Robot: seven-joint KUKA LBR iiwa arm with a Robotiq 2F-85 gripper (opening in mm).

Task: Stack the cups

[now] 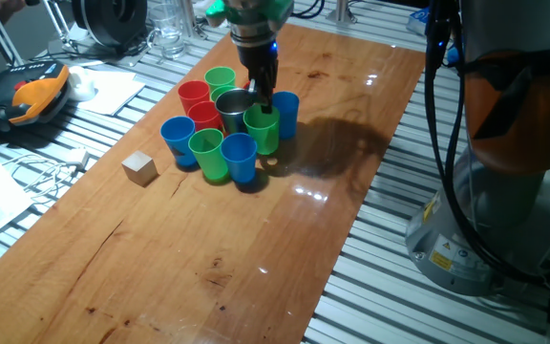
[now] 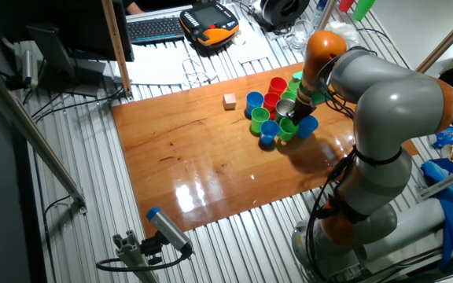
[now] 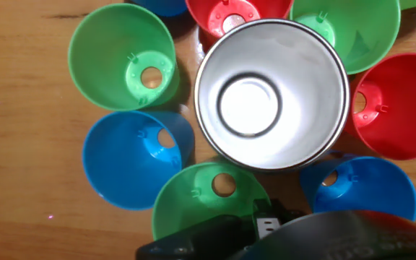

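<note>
You've got the cups (image 1: 225, 124) packed in one cluster on the table (image 1: 208, 248), plastic ones ringing the steel cup (image 3: 271, 94). Cube (image 1: 139, 168) sits apart, left of the cluster in one fixed view. Gripper (image 1: 262, 98) directly over the cluster.

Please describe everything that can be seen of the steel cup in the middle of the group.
The steel cup looks like shiny metal, round and tapered, with a thin rim and a flat bottom that mirrors the light. It is empty and stands upright, mouth up, on the wooden table. Coloured plastic cups crowd closely around it; whether they touch it cannot be told. The gripper hangs beside its rim, at a green cup.
</note>
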